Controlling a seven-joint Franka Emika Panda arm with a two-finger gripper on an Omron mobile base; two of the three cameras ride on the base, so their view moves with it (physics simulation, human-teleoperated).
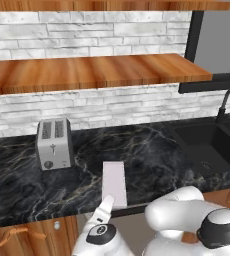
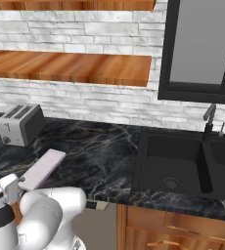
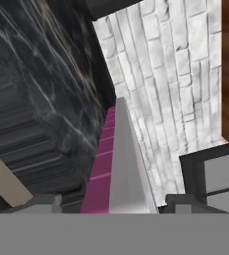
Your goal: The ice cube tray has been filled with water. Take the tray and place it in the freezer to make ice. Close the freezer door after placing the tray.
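Gripper fingers flank the near end of the ice cube tray; grip state indeterminable; toaster far left.

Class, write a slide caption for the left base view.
Gripper at the near end of the ice cube tray on the counter, beside the toaster.

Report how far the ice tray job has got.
Nothing looks finished yet: the ice cube tray lies on the black counter, its near end at the front edge. In hand: the gripper is at that end, one of the fingers on each side; a firm grip isn't clear. Left: lift it, carry it to the freezer, shut the door.
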